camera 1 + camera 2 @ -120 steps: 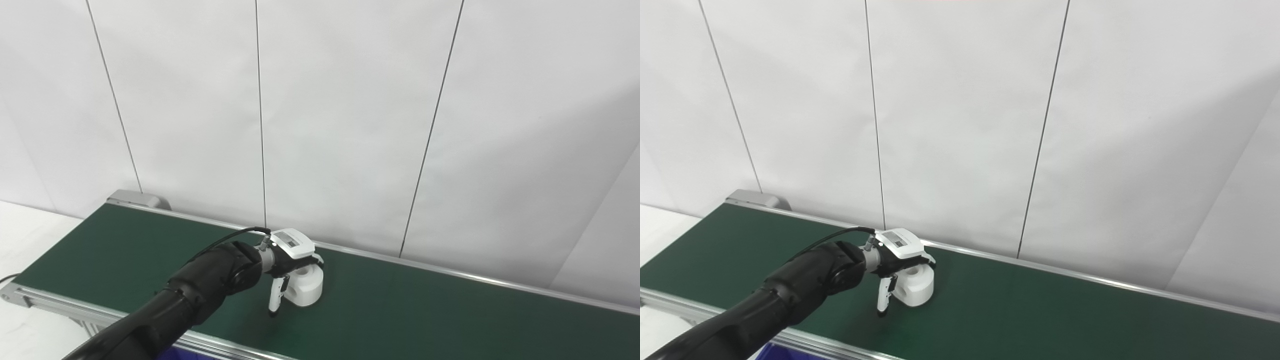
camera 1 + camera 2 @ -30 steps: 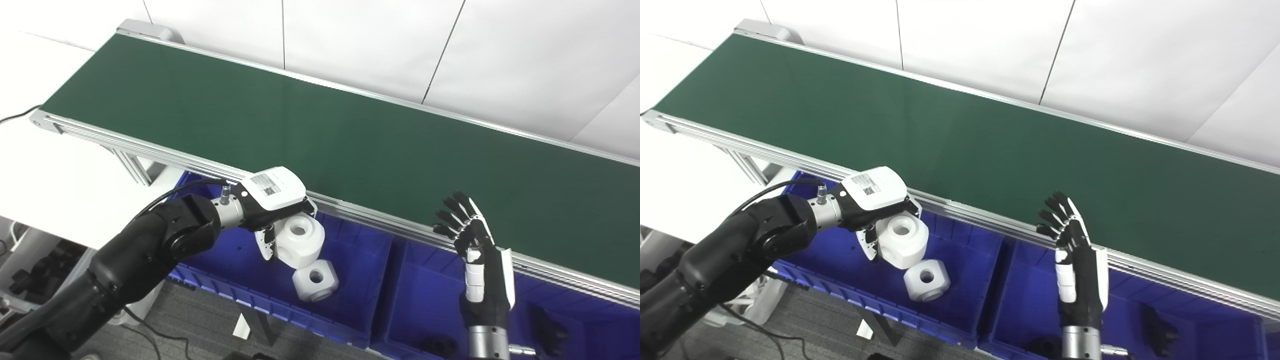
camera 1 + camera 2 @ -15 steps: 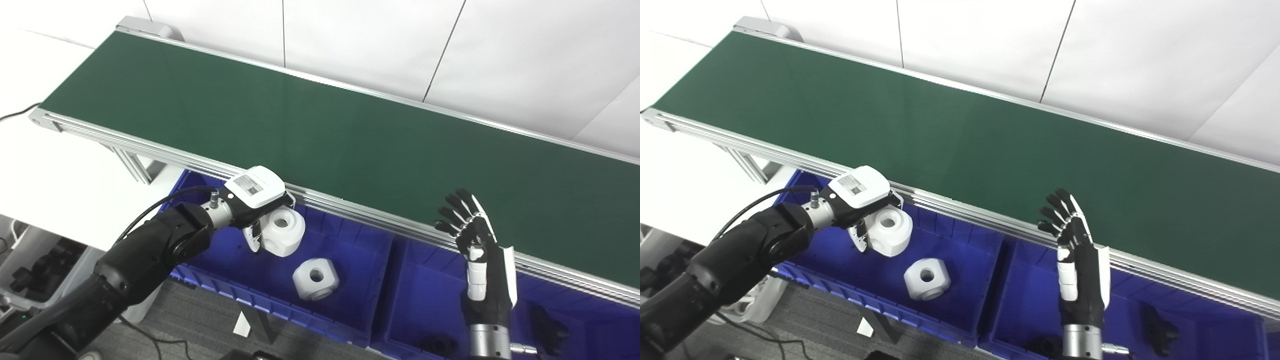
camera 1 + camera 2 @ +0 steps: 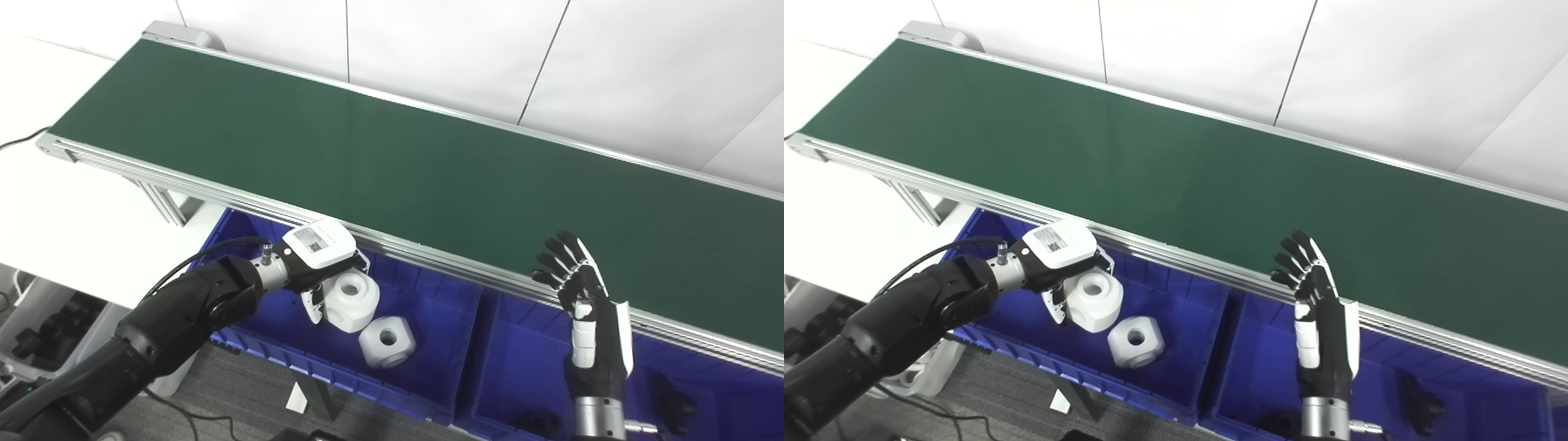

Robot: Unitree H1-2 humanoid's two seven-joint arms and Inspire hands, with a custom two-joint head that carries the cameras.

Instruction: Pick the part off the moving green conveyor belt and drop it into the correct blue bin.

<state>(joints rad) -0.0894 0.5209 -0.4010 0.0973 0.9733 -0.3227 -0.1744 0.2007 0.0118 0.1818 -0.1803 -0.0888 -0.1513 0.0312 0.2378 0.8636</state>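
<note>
Descent was the change: over the last half second the left hand (image 4: 318,260) had lowered inside the left blue bin (image 4: 429,318), carrying the white part (image 4: 350,301) down from rim height toward the floor of the bin. The fingers were still wrapped around the part, so it had not been let go. It hung just beside a second white piece (image 4: 386,342) already lying on the bin floor; whether the two touched could not be told. The conveyor belt (image 4: 392,153) carried nothing in view. The right hand (image 4: 582,300) stood upright in front of the belt's near rail, above the neighbouring bin (image 4: 508,361), fingers spread and holding nothing, much as it had a second before. With a matching piece already there, this looked like the correct bin, and only the release seemed left.
</note>
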